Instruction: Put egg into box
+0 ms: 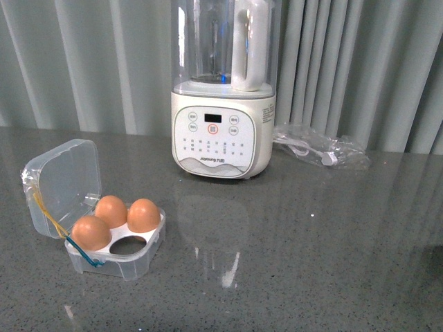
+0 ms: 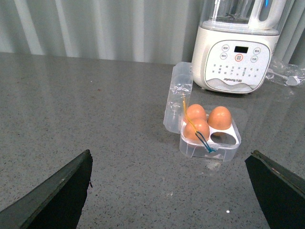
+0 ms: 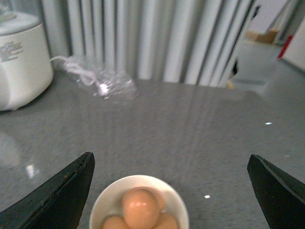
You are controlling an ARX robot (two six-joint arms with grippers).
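Hovering your right hand (image 3: 169, 155) wide above top egg (image 3: 141, 207) in the bowl (image 3: 109, 195) | pinch its middle softly, lift straight | target: empty slot (image 1: 129, 242) of egg case (image 1: 131, 266) | left hand (image 2: 169, 152) wide.

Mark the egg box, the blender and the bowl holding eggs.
egg box (image 1: 143, 261): front view, near wall of the clear base.
blender (image 1: 213, 135): front view, control panel.
bowl (image 3: 106, 194): right wrist view, white rim.

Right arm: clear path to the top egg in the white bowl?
Likely yes: the right gripper is open, and the top egg lies uncovered in the white bowl close ahead, nothing between.
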